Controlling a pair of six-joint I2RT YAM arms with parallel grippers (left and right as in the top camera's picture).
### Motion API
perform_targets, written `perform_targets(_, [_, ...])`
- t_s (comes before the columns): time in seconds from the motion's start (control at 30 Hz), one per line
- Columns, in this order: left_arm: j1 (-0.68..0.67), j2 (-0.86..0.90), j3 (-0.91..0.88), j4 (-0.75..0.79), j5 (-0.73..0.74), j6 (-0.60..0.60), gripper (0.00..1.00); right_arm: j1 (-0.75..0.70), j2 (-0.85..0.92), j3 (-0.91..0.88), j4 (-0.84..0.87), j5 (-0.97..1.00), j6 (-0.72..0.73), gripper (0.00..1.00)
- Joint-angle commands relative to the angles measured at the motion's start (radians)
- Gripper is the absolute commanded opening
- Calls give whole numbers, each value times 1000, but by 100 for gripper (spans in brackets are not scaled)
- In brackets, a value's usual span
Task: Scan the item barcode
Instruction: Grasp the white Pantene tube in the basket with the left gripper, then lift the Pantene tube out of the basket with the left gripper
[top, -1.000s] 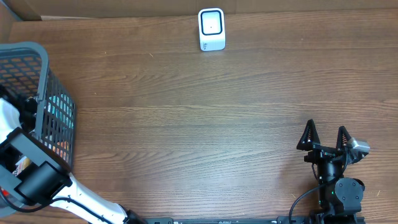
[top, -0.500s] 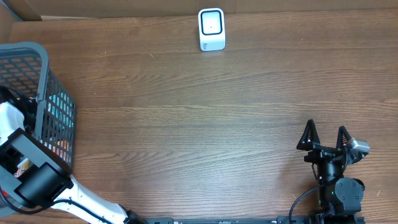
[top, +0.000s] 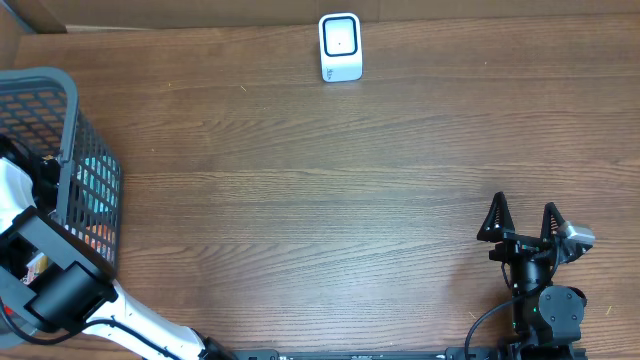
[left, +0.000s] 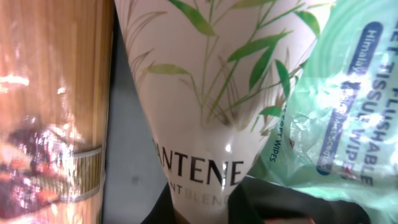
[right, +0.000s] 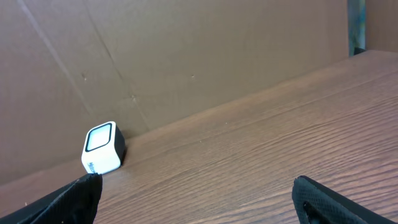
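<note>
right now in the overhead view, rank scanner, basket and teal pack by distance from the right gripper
From the right gripper:
1. scanner, up-left at the back edge
2. basket, far left
3. teal pack, inside the basket, behind its near wall

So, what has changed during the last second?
The left gripper closed, apparently onto the bottle inside the basket; its arm barely shifted. The right gripper, open, and the scanner stayed where they were.
</note>
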Motion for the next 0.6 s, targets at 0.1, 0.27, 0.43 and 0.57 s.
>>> perform_targets(0.1, [-12,-46,257,-114,31,-120,4,1,-12,-11,6,10,2,100])
perform_targets(0.27, [-13,-123,399,-145,34,-206,4,1,-12,-11,6,10,2,100])
perform_targets(0.43, [-13,-229,448,-139,93,-272,4,1,-12,-11,6,10,2,100])
perform_targets(0.57, [-13,-302,448,-127,140,-310,4,1,-12,-11,6,10,2,100])
